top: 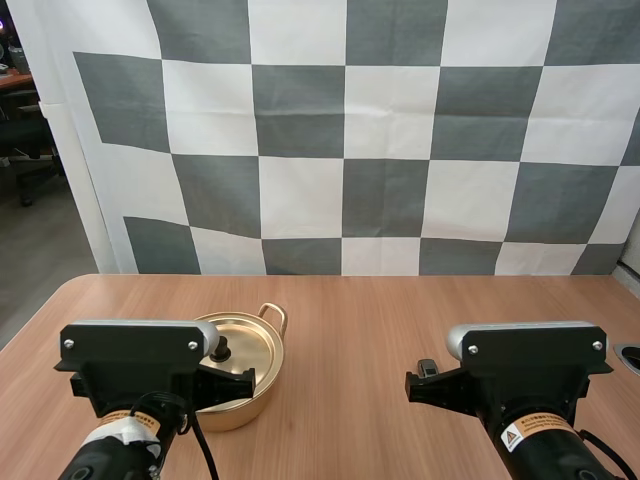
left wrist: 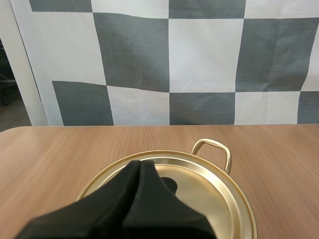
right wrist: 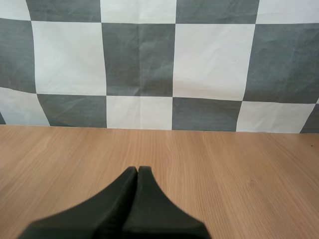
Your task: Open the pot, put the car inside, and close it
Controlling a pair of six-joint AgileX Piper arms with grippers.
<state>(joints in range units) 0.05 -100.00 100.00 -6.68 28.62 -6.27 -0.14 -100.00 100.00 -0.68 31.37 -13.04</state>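
A golden pot (top: 265,385) was seen standing on the wooden counter (top: 380,320), with its lid (top: 250,345) seated on it and closed. A dark knob (top: 222,349) was set at the middle of the lid, and a looped handle (top: 272,315) was turned out from the pot's far rim. The left arm (top: 130,365) was positioned at the pot's near left side, and part of the pot was hidden behind it. The left jaws were clenched on nothing. Their black fingers (left wrist: 144,199) were pressed together into one dark wedge, poised over the near part of the lid with the tips just before the knob. Whether the lid was touched could not be told. The right arm (top: 525,370) was positioned well to the right of the pot. The right jaws were likewise clenched on nothing, over bare counter well apart from the pot.
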